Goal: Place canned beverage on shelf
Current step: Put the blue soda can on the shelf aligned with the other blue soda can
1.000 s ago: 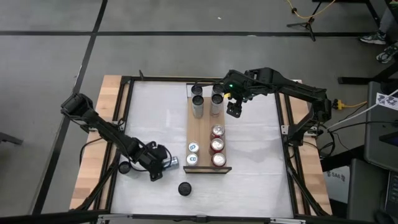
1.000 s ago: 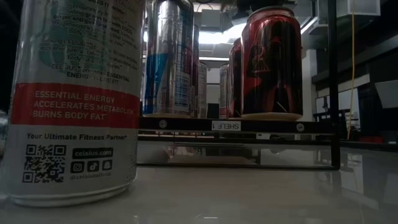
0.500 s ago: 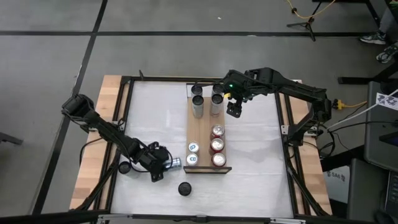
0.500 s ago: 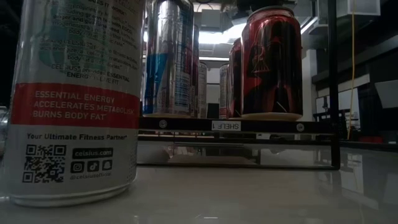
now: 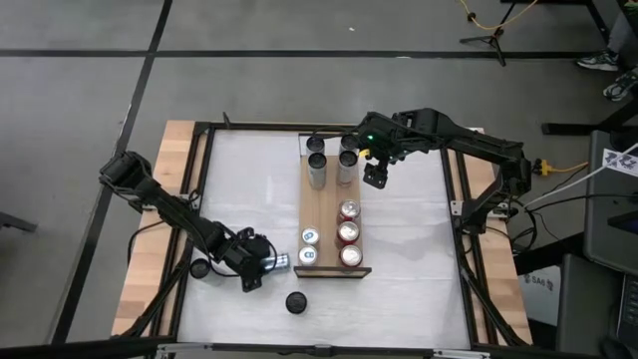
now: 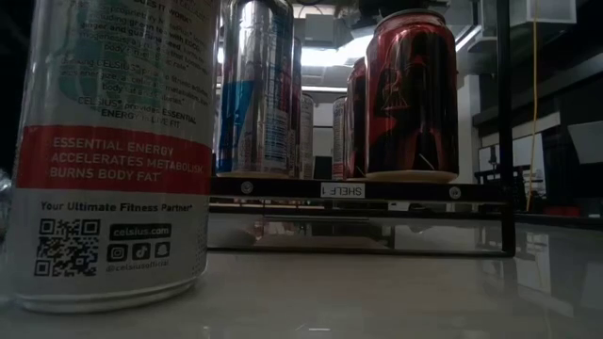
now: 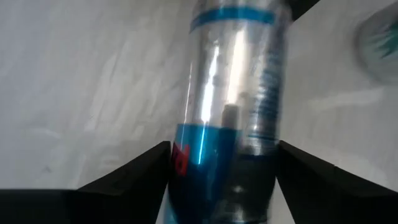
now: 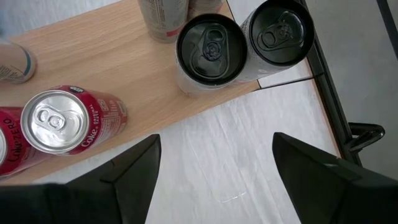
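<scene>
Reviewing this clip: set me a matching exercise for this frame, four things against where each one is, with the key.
Things:
1. blue and silver can
2. red cans
3. right gripper
4. black-topped can

Places:
A. in a row on the shelf
B. alone on the table near its front edge
C. lying on its side between the left gripper's fingers
D. over the table beside the shelf's far end, holding nothing

Pairs: 1-C, 2-A, 3-D, 4-B
</scene>
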Robot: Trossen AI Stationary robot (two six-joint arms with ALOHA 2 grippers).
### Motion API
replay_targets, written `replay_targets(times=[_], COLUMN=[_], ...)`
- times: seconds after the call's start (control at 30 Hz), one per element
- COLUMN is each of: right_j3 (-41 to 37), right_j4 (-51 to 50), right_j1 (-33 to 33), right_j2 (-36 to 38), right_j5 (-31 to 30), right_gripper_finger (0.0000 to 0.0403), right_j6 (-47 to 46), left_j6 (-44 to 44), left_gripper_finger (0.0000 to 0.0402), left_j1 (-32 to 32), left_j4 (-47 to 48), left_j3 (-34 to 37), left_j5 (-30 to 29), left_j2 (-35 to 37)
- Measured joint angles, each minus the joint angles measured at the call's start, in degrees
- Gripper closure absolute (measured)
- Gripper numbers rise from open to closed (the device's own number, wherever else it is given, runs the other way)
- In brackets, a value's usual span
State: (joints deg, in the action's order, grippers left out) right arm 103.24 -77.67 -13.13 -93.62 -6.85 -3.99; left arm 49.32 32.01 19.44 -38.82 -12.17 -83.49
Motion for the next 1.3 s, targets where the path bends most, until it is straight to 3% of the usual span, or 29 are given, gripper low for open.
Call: replay_targets(times=[0.2,1.07,1.3], right_j3=[0.0,0.0,0.0], right_j4=[0.0,0.0,0.0], right_j1=[0.0,0.0,0.0], right_j2=[0.0,0.0,0.0], right_j5=[0.0,0.0,0.0], right_gripper_finger=[0.0104,0.0104,0.0104], right_j6=[0.0,0.0,0.0], left_j6=[0.0,0.0,0.0], left_gripper_finger=[0.0113,0.0116,0.0156], left_j1=[0.0,0.0,-0.7], left_j4=[0.4,2.5,7.3], left_j3=[0.0,-0.1,-2.1], left_j5=[-0.2,3.7,6.8], left_j2=[0.0,-2.4,-2.0])
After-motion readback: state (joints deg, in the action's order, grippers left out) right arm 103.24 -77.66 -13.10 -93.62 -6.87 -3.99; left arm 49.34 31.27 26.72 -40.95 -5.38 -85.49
